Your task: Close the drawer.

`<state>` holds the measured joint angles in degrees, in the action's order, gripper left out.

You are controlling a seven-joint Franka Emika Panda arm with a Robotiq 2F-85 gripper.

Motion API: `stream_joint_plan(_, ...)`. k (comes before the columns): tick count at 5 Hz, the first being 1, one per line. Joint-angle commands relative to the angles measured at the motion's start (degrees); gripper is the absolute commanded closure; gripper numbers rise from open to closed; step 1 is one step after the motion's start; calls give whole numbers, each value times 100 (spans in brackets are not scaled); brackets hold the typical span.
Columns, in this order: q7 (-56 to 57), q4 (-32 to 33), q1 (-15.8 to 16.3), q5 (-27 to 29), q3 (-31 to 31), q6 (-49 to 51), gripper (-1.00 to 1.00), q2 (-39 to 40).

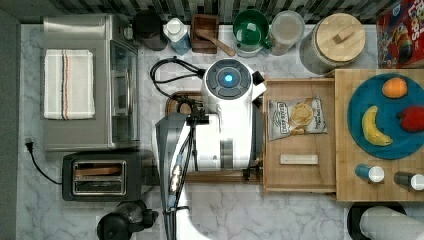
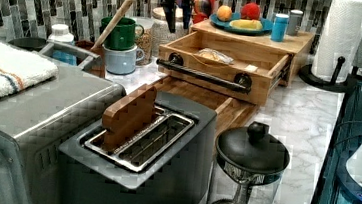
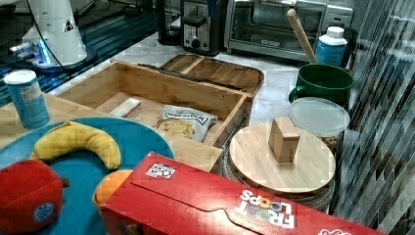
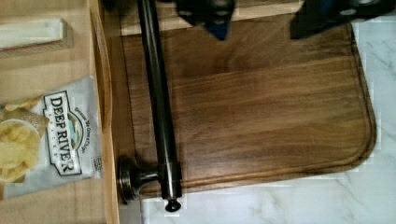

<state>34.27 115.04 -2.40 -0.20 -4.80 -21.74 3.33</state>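
Two items lie in the open drawer [image 1: 299, 137] in the top view: a chip bag [image 1: 297, 117] and a small pale block [image 1: 298, 159]. The left view shows the drawer pulled out from under the slab [image 2: 255, 37], gripper [image 2: 176, 11] above its dark handle [image 2: 204, 76]. In the wrist view, spread fingers [image 4: 215, 17] hold nothing, over the brown board [image 4: 261, 112].

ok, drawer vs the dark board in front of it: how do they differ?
The drawer is light tan, a box with raised walls, pulled open and holding a chip bag. The dark board is darker brown, a flat slab with rounded corners and nothing on its visible part, lying on the counter. Both are wood.
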Motion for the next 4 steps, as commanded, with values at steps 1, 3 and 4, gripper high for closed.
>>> stream_joint_plan(1,-144,860,260,-356,-187,-1368,100,475)
stream_joint_plan(3,567,1216,132,28,-70,-1902,100,704)
stream_joint_plan(4,819,1277,55,1,-4,-1951,100,766)
